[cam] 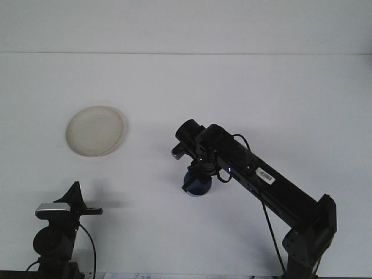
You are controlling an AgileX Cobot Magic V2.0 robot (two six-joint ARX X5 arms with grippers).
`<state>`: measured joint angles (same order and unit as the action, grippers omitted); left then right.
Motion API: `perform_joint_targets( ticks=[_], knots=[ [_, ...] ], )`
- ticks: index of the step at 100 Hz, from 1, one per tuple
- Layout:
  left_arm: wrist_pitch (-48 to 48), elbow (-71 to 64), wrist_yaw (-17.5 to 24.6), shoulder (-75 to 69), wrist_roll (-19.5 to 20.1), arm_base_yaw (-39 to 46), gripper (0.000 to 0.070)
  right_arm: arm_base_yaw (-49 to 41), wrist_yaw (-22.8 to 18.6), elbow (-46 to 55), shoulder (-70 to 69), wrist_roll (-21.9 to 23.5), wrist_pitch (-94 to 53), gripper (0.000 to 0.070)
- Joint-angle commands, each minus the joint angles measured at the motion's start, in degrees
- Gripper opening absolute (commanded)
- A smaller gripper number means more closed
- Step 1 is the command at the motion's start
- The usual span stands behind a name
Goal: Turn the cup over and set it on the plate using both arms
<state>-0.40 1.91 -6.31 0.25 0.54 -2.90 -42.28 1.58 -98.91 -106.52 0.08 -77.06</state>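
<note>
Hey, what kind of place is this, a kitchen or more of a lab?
Likely a robot lab: a plain white table with only a plate and blue cup, plus two black arms.

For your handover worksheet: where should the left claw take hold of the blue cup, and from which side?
Probably the blue cup's lower body, approached from the left: the right claw covers its top from above, and only its lower part shows bare.

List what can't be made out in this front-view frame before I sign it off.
- Blue cup: the right gripper covers its top, so its orientation and rim are hidden in the front view.
- Whether the cup touches the table: not decidable from this angle.
- Left gripper: dark silhouette near the bottom edge; finger state unreadable.
- Plate: surface detail too small to read.
</note>
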Motion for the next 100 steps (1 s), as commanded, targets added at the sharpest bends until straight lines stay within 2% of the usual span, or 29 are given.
perform_joint_targets(
  ticks=[1,55,59,69,73,91,100],
  knots=[
    [0.7,-1.1,-0.3,-0.1,0.3,-0.1,0.0016,-0.3,0.1,-0.1,-1.6,-0.2,-2.0,0.0004],
    [0.7,-1.1,-0.3,-0.1,0.3,-0.1,0.0016,-0.4,-1.6,0.4,-5.2,-1.5,-2.0,0.0016],
    [0.7,-1.1,-0.3,-0.1,0.3,-0.1,0.0016,-0.4,-1.6,0.4,-5.2,-1.4,-2.0,0.0052],
    [0.7,-1.1,-0.3,-0.1,0.3,-0.1,0.0016,-0.3,-1.6,0.4,-5.2,-1.4,-2.0,0.0239],
    [0.7,-1.1,-0.3,-0.1,0.3,-0.1,0.0016,-0.3,-1.6,0.4,-5.2,-1.4,-2.0,0.029],
    [0.7,-1.1,-0.3,-0.1,0.3,-0.1,0.0016,-0.3,-1.6,0.3,-5.2,-1.4,-2.0,0.0313],
    [0.7,-1.1,-0.3,-0.1,0.3,-0.1,0.0016,-0.3,-1.6,0.2,-5.0,-1.4,-2.0,0.0423]
  ],
)
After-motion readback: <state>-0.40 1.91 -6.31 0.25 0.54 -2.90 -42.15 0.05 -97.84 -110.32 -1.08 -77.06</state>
